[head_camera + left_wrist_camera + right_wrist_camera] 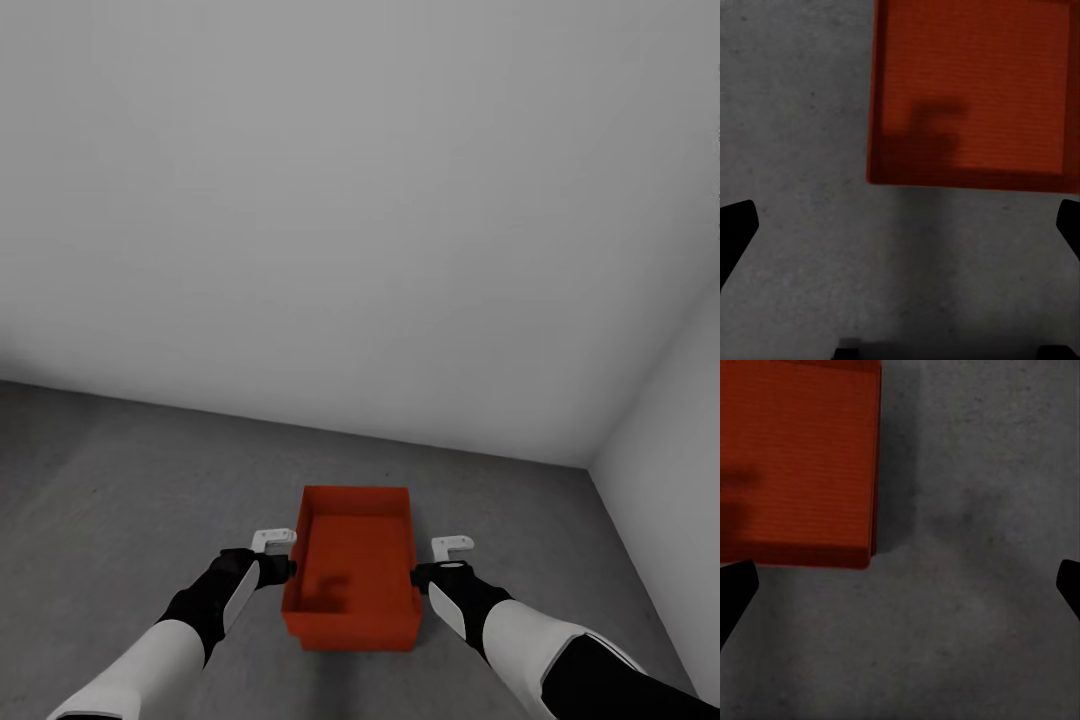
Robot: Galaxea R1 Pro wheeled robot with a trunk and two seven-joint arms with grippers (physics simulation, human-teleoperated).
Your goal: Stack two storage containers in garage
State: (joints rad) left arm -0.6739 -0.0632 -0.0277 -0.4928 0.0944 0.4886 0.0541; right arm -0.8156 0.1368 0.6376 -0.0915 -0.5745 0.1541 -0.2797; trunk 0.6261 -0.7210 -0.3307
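An orange-red storage container [355, 565] stands open-topped on the dark grey concrete floor [120, 500] of the garage, near the grey-white wall. I cannot tell whether a second bin sits beneath or inside it. My left gripper [280, 570] hangs beside its left wall and my right gripper [425, 575] beside its right wall, both pointing down. The left wrist view looks down on the container [971, 90] with the left gripper [900, 225] open over bare floor. In the right wrist view the container [795, 465] lies off to one side and the right gripper [900, 585] is open, holding nothing.
Plain grey-white walls [350, 200] meet in a corner [590, 465] at the right, just behind the container. Bare concrete spreads to the left of the bin and toward me.
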